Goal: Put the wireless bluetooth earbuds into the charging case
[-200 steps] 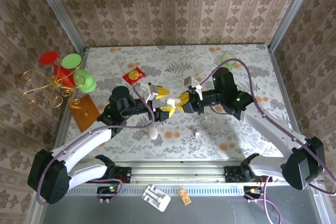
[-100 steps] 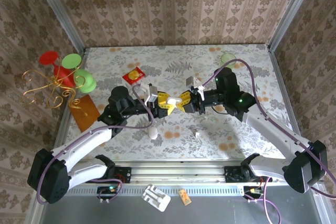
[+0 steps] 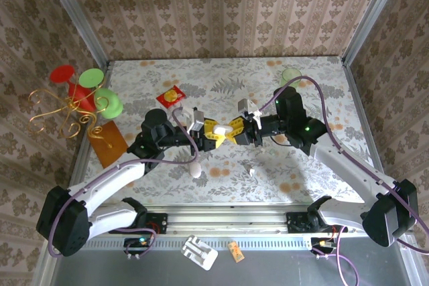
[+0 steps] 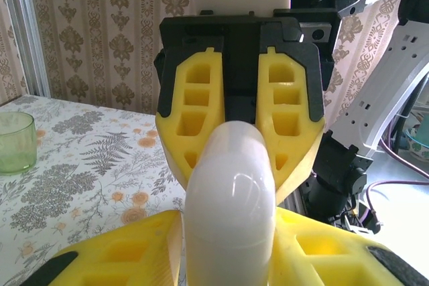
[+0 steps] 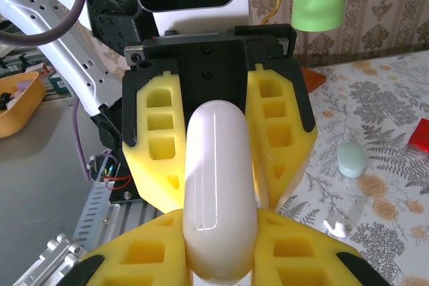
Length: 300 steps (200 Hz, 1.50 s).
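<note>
**A:** Entry one, the case?
**B:** Case (image 4: 229, 192): white plastic, glossy, with a rounded edge. It is held clear of the table, mid-field between the two arms.

**A:** Left gripper?
**B:** Left gripper (image 3: 214, 130): yellow fingers (image 4: 120, 256) moulded with hollow cells, on a black mount. The jaws are part open around the case, one finger to each side.

**A:** Right gripper?
**B:** Right gripper (image 3: 236, 127): same build, facing the left one. The jaws are drawn almost together, clamping the case from the opposite end.

**A:** Earbud?
**B:** A tiny white speck (image 3: 253, 173) lies on the table, nearer the grippers than the bases and well apart from the case. It is probably an earbud, but too small to be sure.

**A:** Other stock?
**B:** Egg (image 3: 195, 169): a smooth white oval lying on the table below the left gripper. Cup (image 4: 15, 142): translucent green glass, upright. Table (image 3: 301, 92): flat, with a floral print.

**A:** Anything obscured?
**B:** The frame edge cuts off the case's lower part in the left wrist view. The lid seam and hinge cannot be made out.
</note>
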Each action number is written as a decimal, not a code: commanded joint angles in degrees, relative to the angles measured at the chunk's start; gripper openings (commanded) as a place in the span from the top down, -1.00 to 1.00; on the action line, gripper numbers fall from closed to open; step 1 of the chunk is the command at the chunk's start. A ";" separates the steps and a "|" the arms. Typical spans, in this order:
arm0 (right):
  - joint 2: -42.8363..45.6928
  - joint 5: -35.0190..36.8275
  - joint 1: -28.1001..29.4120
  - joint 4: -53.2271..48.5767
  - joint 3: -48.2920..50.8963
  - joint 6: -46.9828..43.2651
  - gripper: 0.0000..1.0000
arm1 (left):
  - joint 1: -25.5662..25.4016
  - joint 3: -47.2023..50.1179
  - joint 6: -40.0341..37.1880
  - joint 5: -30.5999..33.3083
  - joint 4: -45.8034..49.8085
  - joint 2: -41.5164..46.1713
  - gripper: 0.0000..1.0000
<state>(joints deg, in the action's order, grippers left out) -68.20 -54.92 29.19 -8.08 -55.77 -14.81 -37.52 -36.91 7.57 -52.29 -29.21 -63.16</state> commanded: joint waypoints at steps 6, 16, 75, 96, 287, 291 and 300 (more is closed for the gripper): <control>0.10 -1.79 0.17 -2.06 0.57 -2.18 1.00 | -0.10 -2.01 0.70 -0.55 -1.33 -0.04 0.20; 0.02 -1.77 0.17 -2.29 0.57 -2.33 1.00 | -0.06 -2.03 0.57 -0.45 -1.16 0.05 0.21; 0.33 -1.13 0.11 -2.04 0.88 -2.43 0.84 | -0.06 -1.60 -1.11 -1.08 -1.11 -0.31 0.87; 1.37 -0.50 -0.01 1.47 2.35 -0.15 0.40 | -0.05 -1.33 -2.64 0.56 -0.67 -0.64 0.95; 2.79 10.87 -6.16 11.32 4.03 17.87 -0.92 | -0.10 0.45 -9.86 1.15 1.19 -0.59 1.00; 2.81 11.15 -6.31 11.10 3.90 18.17 -0.92 | -0.02 0.29 -9.71 1.16 1.16 -0.77 1.00; 2.81 11.68 -6.58 9.72 3.37 18.43 -0.93 | 0.05 -0.07 -9.23 1.06 1.04 -1.04 1.00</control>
<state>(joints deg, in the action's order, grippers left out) -67.22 -46.35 23.44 3.97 -51.40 1.61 -37.47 -35.97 -0.91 -50.78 -27.42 -64.03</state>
